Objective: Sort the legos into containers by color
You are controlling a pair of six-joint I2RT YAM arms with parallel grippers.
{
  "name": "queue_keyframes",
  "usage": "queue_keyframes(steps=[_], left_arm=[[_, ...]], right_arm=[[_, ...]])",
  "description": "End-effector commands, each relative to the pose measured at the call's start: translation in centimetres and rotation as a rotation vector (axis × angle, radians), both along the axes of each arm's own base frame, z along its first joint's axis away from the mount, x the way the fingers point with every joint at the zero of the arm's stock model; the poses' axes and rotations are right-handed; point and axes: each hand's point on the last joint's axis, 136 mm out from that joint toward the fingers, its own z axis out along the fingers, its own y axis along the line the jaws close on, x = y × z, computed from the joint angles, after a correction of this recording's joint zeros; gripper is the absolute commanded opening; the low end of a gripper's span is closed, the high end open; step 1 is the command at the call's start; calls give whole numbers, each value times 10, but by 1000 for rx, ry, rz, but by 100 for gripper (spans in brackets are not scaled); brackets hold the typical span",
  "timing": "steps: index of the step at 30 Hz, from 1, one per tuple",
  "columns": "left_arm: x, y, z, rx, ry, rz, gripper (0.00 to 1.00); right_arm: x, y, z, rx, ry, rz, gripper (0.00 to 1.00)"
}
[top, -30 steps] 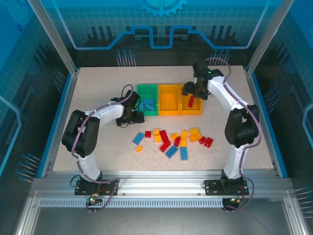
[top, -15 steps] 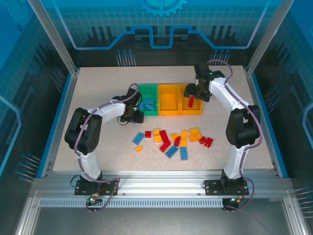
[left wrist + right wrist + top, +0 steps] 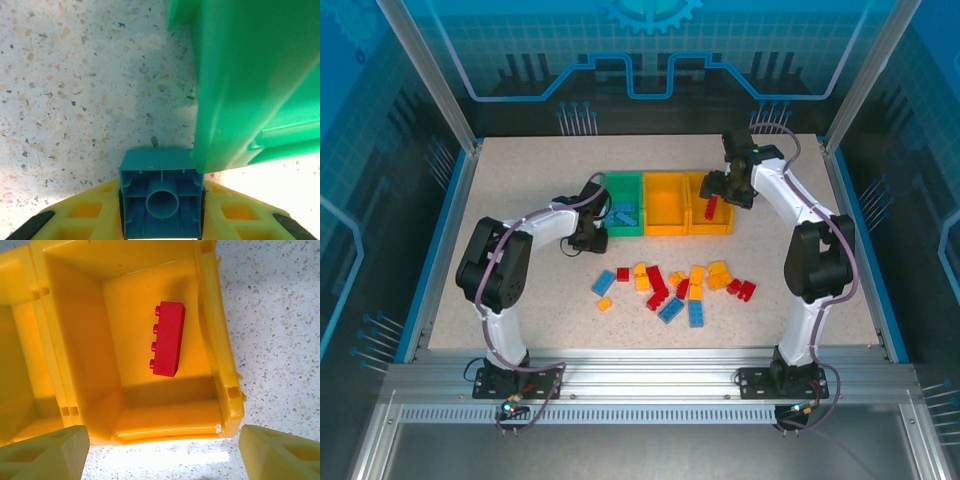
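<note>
Beside green tray (image 3: pixel 240 75), left jaws now closer, clamping blue brick (image 3: pixel 161 207), right jaws wide

Robot lab test cell, speckled bench top (image 3: pixel 520 180) fenced by aluminium profile frame (image 3: pixel 650 385), blue translucent panels (image 3: pixel 380 150) with printed gear and circuit graphics at back and sides, two arm bases (image 3: pixel 505 375) bolted along bench's near edge.

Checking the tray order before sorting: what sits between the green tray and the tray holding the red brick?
The middle yellow tray, flush against both, as the top view shows. No brick shows inside it.
</note>
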Motion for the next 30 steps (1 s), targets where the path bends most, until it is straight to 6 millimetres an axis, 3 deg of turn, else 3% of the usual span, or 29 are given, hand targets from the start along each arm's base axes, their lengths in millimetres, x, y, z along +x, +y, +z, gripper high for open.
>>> queue_keyframes(steps=[1,4,8,12,16,19,23,30], left_arm=[[-12,2,19,-17,8,21,29],[-20,9,36,-11,-9,69,29],[-15,17,77,-4,-108,120,30],[11,10,123,-38,-222,116,30],[43,-12,153,-103,-305,84,32],[64,-32,154,-149,-297,51,32],[84,-50,141,-180,-268,39,33],[91,-63,110,-214,-179,55,34]], right_arm=[[-7,-8,9,7,-11,-16,80],[-13,-8,9,14,-8,-13,80],[-30,-4,8,8,-2,13,80],[-55,-1,-2,-17,27,53,79],[-84,-3,-15,0,57,42,77],[-106,5,-24,25,85,65,76],[-128,19,-40,-10,132,159,76],[-147,27,-74,-66,207,284,71]])
